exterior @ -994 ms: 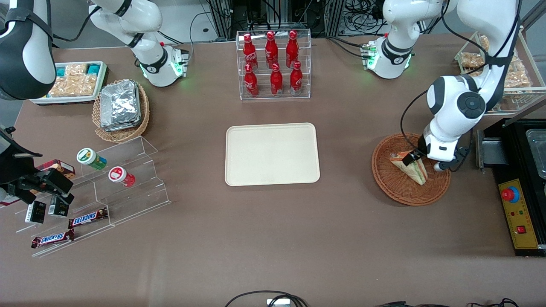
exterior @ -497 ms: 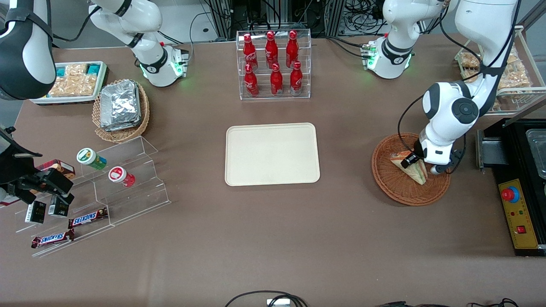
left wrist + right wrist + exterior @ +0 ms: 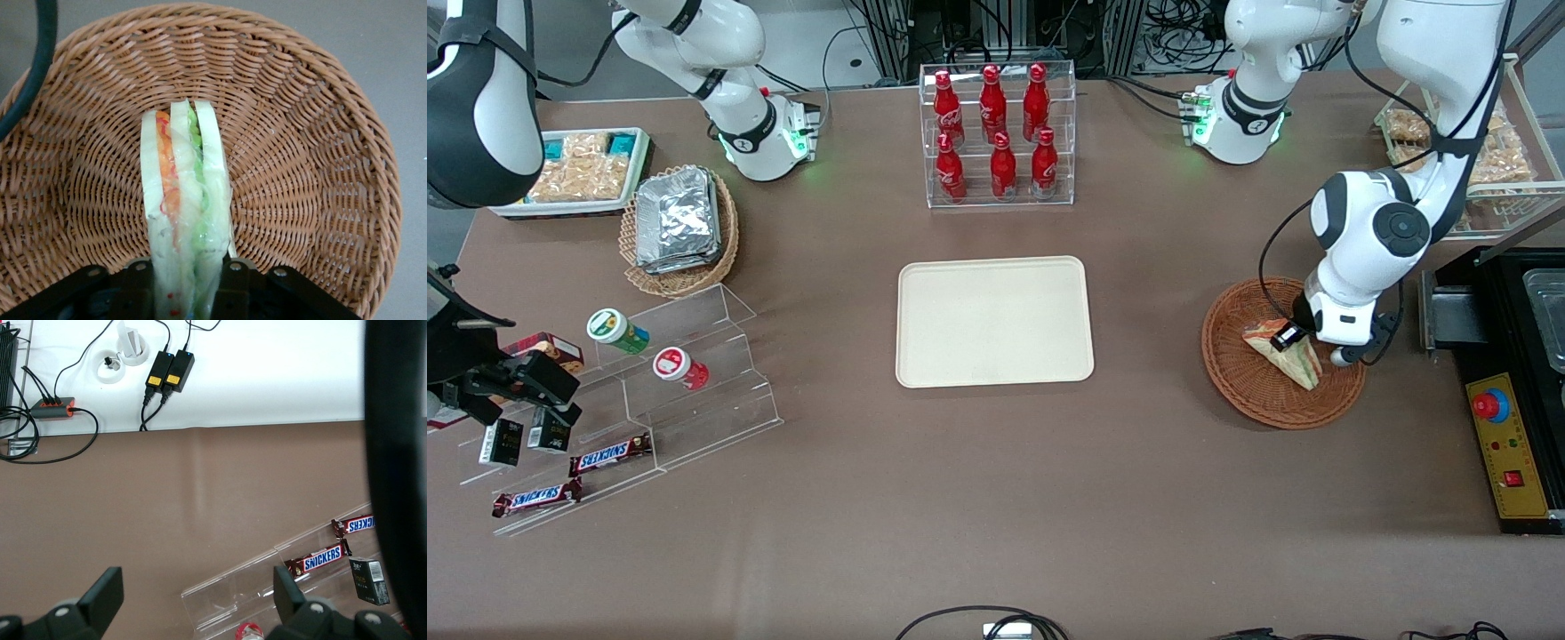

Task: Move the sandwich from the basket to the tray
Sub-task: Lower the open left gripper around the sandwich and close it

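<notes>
1. The left arm's gripper (image 3: 1294, 342) is down inside the reddish-brown wicker basket (image 3: 1249, 391), at the working arm's end of the bench (image 3: 996, 498).
2. Jaws: closed narrowly on the sandwich (image 3: 183, 200), one finger (image 3: 137, 283) against each outer bread face, as the wrist view shows.
3. The sandwich (image 3: 1294, 358) is a clear-wrapped triangular wedge with orange, red and green filling between pale bread layers. It remains within the basket (image 3: 313, 147); whether its lower edge touches the weave or is just clear of it cannot be settled from either view.
4. The cream-beige tray (image 3: 994, 322) lies flat at mid-bench, well apart from the basket, with nothing on it.
5. A clear rack of red bottles (image 3: 996, 133) stands farther from the front camera than the tray.
</notes>
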### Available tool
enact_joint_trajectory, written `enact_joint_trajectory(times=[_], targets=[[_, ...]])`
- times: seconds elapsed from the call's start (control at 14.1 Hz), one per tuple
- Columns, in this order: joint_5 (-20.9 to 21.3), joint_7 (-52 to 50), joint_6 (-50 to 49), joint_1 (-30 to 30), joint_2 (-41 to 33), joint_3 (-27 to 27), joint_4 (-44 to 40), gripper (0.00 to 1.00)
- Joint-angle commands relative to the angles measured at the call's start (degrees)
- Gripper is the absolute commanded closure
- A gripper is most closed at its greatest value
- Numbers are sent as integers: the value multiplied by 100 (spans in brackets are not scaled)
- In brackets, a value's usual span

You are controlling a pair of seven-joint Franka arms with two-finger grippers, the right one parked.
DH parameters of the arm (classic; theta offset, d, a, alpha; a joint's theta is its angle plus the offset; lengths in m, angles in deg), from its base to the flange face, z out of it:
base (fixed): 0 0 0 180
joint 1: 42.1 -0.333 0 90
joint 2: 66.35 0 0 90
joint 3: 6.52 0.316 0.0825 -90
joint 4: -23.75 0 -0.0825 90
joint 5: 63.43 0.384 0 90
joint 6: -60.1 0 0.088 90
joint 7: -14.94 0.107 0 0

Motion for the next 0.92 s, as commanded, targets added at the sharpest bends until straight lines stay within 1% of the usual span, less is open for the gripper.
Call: enact_joint_trajectory(times=[0.0,0.14,0.35,0.5,0.64,0.78,0.85], targets=[[57,308,-460,-20,-353,-24,-85,100],[57,712,-1135,-11,-468,-41,-374,100],[57,854,-2242,50,-530,-102,-1146,100],[48,1064,-3043,50,-425,-339,-1726,100],[57,1372,-3143,50,-424,-567,-1834,100],[74,1443,-3117,50,-425,-901,-1869,100],[214,1435,-3099,59,-424,-1103,-1896,100]])
